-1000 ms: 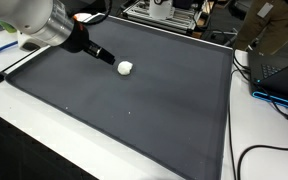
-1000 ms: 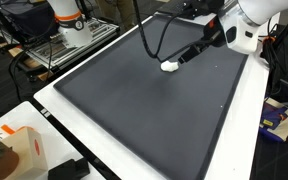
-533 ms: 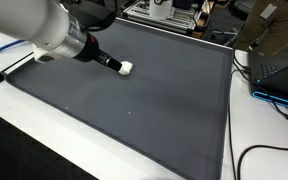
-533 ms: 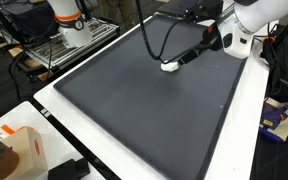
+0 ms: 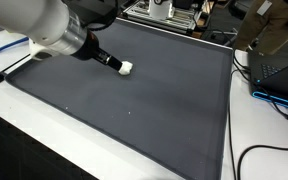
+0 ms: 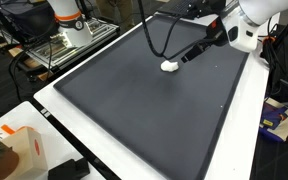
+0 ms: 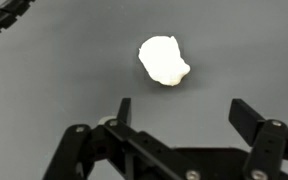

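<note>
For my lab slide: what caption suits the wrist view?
Open gripper just short of a white lump on a dark mat.

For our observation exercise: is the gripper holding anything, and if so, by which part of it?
Nothing is held. The gripper stands open, and the white lump lies on the dark mat beyond its fingertips, clear of both in the wrist view.

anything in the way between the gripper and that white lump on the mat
Nothing visible. In the wrist view the white lump lies on the dark mat just ahead of the open gripper, with only mat between them.
</note>
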{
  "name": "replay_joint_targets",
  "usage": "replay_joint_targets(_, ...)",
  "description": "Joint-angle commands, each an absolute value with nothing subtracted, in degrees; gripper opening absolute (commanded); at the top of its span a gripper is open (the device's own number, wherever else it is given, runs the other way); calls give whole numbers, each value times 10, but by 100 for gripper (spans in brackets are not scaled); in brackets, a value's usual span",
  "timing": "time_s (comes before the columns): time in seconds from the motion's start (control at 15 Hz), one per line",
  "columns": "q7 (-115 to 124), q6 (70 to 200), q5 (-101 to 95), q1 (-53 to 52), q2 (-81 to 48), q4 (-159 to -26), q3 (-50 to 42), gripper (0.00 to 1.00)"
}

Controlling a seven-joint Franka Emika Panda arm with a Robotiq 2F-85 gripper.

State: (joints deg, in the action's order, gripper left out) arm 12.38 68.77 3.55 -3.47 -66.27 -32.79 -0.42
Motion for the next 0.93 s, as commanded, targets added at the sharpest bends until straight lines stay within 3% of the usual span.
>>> replay_joint_targets(0.0,54,697,26,-15,-607,-366,-6,100)
replay_joint_targets(0.33,-19,702,36,10,-557,-415,-2,100)
replay_joint_targets(0.87,131,723,143,28,-450,-601,-4,100)
